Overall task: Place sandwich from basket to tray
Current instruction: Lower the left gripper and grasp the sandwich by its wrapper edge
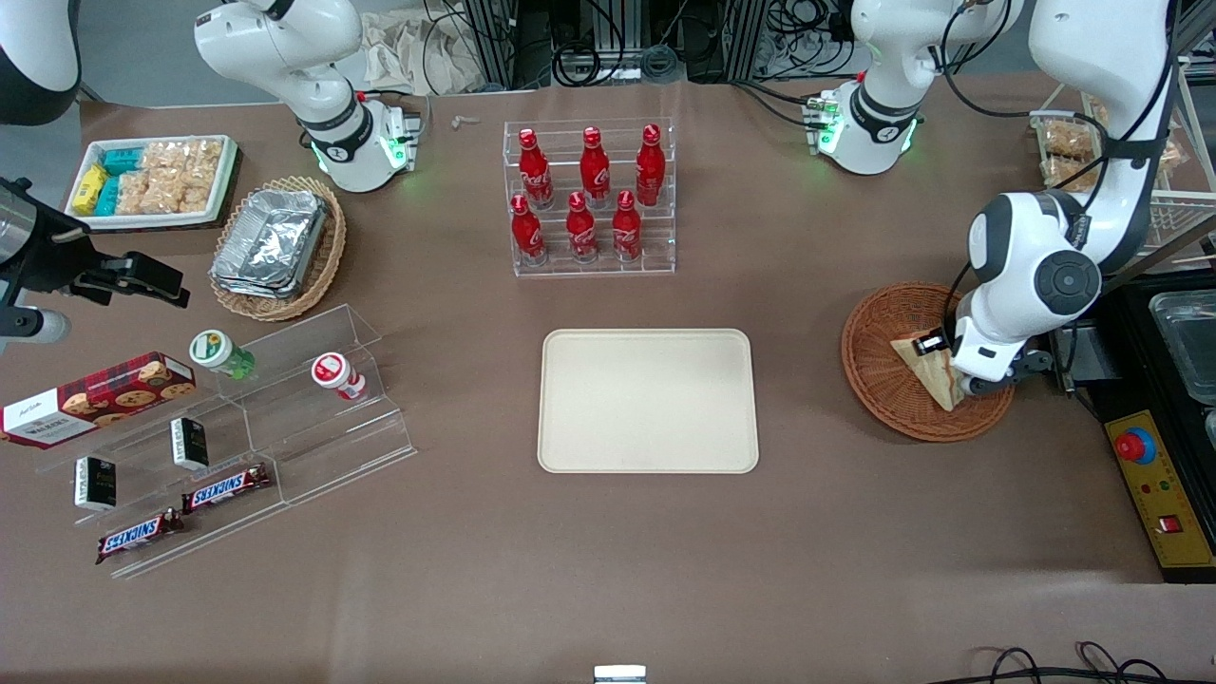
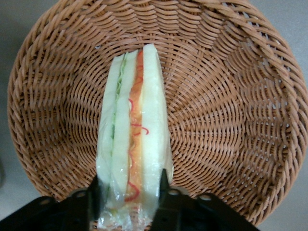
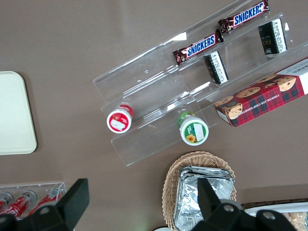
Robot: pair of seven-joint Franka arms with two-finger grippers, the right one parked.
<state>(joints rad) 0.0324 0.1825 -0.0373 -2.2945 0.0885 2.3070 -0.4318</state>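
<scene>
Black fingers [image 2: 161, 192] of the gripper [image 2: 129, 197] stand one on each broad bread face of the sandwich [image 2: 132, 139] in the left wrist view, pressed against the clear wrap — the jaws are closed down to the wedge's thickness and appear to have hold of it by one end. Everything else of the sandwich runs straight out from between the jaws: its long axis lies along the line away from the wrist, tapering to a tip well out over the weave. It stands on edge, the cut face with green, orange and red layers turned up toward the wrist camera.

From the front view the sandwich [image 1: 929, 372] sits inside the basket [image 1: 883, 380], with the gripper [image 1: 936, 344] at its upper end, partly hidden by the arm's white wrist. Whether the wedge has lifted clear of the wicker or rests on it I cannot tell.

Outward from there, the tray [image 1: 648, 401] lies flat and bare near the table's middle, well apart from the basket toward the parked arm's end. By my judgement the coming move turns on that one line — the load is already between the jaws, so it needs lifting over the basket rim and carrying sideways to the tray, the long axis staying in line with the fingers.
</scene>
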